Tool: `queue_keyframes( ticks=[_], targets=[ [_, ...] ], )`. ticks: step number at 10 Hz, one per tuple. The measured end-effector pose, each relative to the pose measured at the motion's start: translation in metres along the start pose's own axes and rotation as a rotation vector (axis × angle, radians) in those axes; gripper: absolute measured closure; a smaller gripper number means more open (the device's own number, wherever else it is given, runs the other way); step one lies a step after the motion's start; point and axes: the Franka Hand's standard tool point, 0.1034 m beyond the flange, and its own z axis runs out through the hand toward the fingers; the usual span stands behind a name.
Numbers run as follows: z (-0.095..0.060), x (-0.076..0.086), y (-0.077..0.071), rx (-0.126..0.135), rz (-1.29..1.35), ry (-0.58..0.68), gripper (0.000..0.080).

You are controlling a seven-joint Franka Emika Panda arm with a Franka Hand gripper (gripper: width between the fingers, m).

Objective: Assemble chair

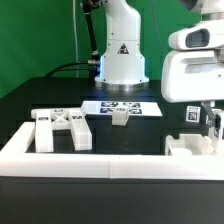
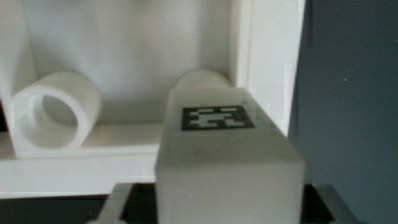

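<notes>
Several loose white chair parts lie apart on the black desk [image 1: 40, 100], only two of them joined. The X-braced panel [image 1: 62, 128] lies flat at the exterior view's left, below the middle, with small tags on its end blocks. The small block [image 1: 121, 117] sits near the centre, just in front of the marker board [image 1: 140, 108]. At the exterior view's lower right a notched piece [image 1: 190, 146] rests close to the border wall [image 1: 100, 160].

Right above that piece hangs the gripper [image 1: 210, 128]. In the wrist view it is closed narrow on a tagged block [image 2: 217, 150], with the dark fingers [image 2: 121, 200] tight against both of its sides and the square tag facing the camera. Past the block there is a white part with a rounded ring [image 2: 54, 115] against a white wall.

The desk is matte black and bare between the parts. The low border wall runs along the front and turns back at the left. Behind stands the glossy white robot base [image 1: 122, 50], a dark cable [image 1: 70, 68] beside it, all before a green backdrop [image 1: 40, 30]
</notes>
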Motion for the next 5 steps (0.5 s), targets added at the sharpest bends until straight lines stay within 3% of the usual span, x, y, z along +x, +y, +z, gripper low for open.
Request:
queue_keyframes(
  ticks=[2, 5],
  targets=[
    [0.0001, 0.0, 0.0003, 0.001, 0.044, 0.0, 0.051],
    [0.0007, 0.0008, 0.0039, 0.003, 0.408, 0.0, 0.051]
  ],
)
